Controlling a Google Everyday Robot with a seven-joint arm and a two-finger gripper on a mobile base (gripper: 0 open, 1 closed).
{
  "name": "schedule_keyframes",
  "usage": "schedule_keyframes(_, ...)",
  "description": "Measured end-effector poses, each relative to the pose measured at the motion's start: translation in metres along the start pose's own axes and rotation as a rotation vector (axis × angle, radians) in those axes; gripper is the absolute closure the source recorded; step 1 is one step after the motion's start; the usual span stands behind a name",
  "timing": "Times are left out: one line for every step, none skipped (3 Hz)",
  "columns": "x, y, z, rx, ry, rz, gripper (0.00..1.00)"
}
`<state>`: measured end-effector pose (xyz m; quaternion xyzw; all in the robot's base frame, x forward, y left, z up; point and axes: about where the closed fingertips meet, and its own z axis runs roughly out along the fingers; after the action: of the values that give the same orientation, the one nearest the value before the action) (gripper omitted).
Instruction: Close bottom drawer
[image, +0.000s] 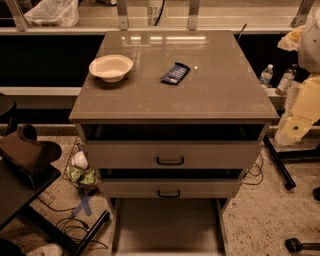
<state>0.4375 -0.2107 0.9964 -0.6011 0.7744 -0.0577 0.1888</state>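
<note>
The cabinet (172, 107) has three grey-beige drawers. The bottom drawer (167, 225) is pulled far out toward me. I see its plain bare inside and both side walls; its front and handle are cut off by the lower edge of the view. The two drawers above, the top drawer (170, 155) and the middle drawer (170, 189), stand slightly out with dark gaps above them. My cream-coloured arm hangs at the right edge. The gripper (293, 129) is at its lower end, to the right of the cabinet, well apart from the bottom drawer.
On the cabinet top lie a white bowl (111, 67) and a dark snack packet (175, 73). A dark stand (25, 165) and cables are on the floor at left. A black stand leg (280, 165) is at right, with bottles (267, 75) behind it.
</note>
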Motion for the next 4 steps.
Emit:
schedule_keyframes(0.001, 0.001, 0.002, 0.014, -0.012, 0.004, 0.0)
schedule_keyframes(0.008, 0.009, 0.024, 0.057, -0.056, 0.029, 0.0)
schedule_keyframes(0.038, 0.059, 0.093, 0.027, -0.183, 0.069, 0.0)
schedule_keyframes(0.059, 0.098, 0.169, -0.011, -0.268, 0.092, 0.0)
